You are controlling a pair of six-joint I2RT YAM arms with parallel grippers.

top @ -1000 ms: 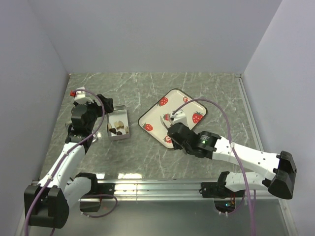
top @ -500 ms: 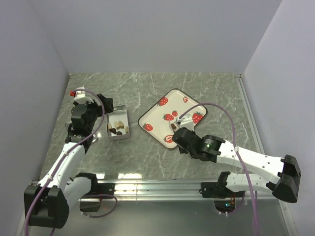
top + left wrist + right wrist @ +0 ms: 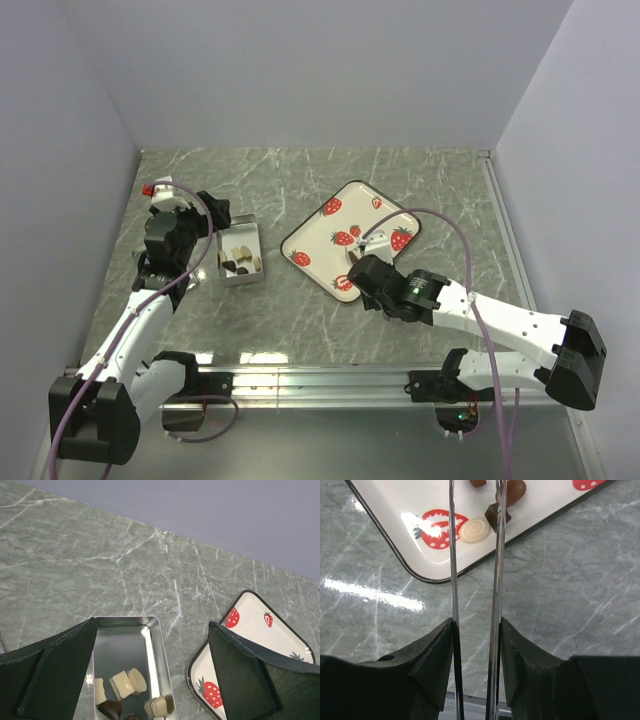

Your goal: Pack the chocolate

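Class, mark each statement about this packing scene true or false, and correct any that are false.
1. The tin holds both cream and dark chocolates. True.
2. No candy is left on the strawberry tray. False: a cream candy and dark candy lie on it.
3. The left gripper is shut on the tin. False: its jaws stand wide open, apart from the tin.
4. The right gripper holds metal tweezers that reach over the tray's edge. True.
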